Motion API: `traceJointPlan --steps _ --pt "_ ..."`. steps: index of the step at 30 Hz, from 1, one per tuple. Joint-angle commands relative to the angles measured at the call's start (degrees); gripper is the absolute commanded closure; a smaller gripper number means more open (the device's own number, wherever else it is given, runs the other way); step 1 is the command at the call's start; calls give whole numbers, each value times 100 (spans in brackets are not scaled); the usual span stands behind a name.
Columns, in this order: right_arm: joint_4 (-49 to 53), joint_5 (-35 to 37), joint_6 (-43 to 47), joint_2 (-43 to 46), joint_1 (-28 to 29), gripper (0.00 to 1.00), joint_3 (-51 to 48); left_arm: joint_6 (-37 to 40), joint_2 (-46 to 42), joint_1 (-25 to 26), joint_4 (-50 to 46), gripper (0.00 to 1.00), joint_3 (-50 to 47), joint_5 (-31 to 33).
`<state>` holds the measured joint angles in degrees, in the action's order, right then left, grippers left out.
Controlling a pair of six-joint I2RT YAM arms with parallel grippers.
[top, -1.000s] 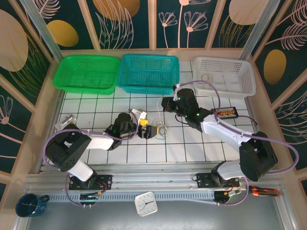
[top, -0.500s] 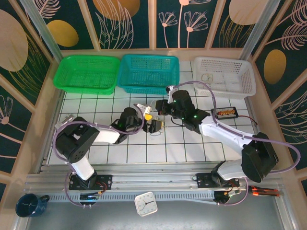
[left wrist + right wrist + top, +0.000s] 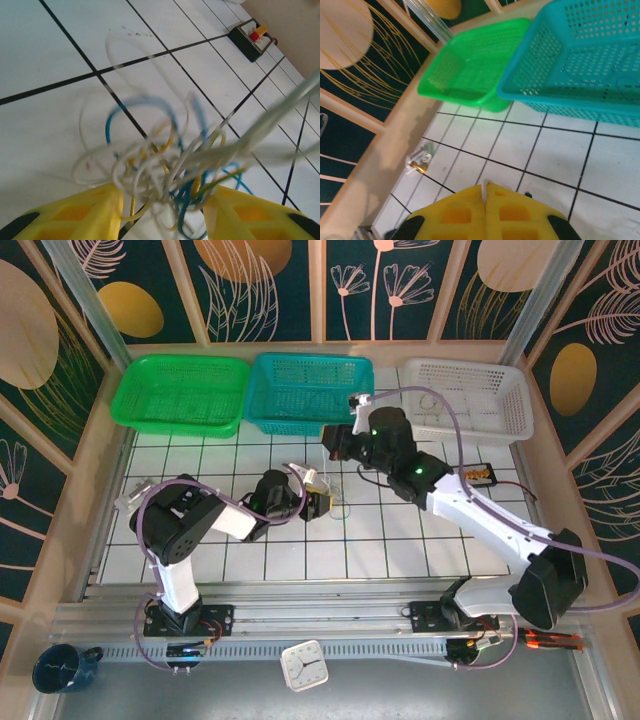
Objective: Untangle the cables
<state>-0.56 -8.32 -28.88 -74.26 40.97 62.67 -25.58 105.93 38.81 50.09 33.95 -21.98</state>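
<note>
The cables (image 3: 339, 506) are a small tangle of thin white, blue and yellow wires on the tiled table, right of centre-left. My left gripper (image 3: 321, 506) is at the tangle's left side. In the left wrist view its yellow fingers (image 3: 75, 215) stand apart, with the cables (image 3: 165, 170) bunched between them (image 3: 162, 202) and brushing both. A taut white strand (image 3: 280, 110) runs up and away to the right. My right gripper (image 3: 334, 443) hovers near the teal basket, shut on the end of a white strand (image 3: 483, 189) that pokes out between its closed fingertips (image 3: 485, 192).
Three baskets line the far edge: green (image 3: 180, 392), teal (image 3: 310, 390) and white (image 3: 468, 398). A small black box (image 3: 470, 475) with a red-black lead sits right of the tangle. A small metal part (image 3: 135, 492) lies near the left wall.
My left gripper's fingers have come closer together around the tangle. My right gripper has moved back and up toward the teal basket, drawing a white strand taut.
</note>
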Motion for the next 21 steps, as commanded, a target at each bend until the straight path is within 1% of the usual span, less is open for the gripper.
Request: traceJointPlan --steps 1,3,6,8,11,16,17,19,21 --pt "-348 -425 -110 395 -249 100 405 1 165 30 234 63 -142 -35" --pt "-485 -637 -253 498 -408 100 458 -8 182 29 264 66 -178 -34" --pt "-694 -946 -469 636 -612 100 491 -17 216 28 291 78 -191 -43" --pt "-691 -1015 -489 663 -675 100 491 -34 217 30 308 79 -203 -65" --pt "-547 -1005 -407 646 -743 100 421 -61 119 31 318 70 -253 -74" --pt "-559 -1005 -348 648 -861 100 16 -43 -283 28 239 47 -499 29" --pt "-561 -999 -341 639 -874 100 -58 -43 -367 23 222 45 -566 51" --pt "-601 -1005 -331 643 -889 100 -231 -44 -579 30 197 44 -739 101" --pt "-621 -939 -320 649 -898 100 -414 -56 -739 27 195 48 -896 150"
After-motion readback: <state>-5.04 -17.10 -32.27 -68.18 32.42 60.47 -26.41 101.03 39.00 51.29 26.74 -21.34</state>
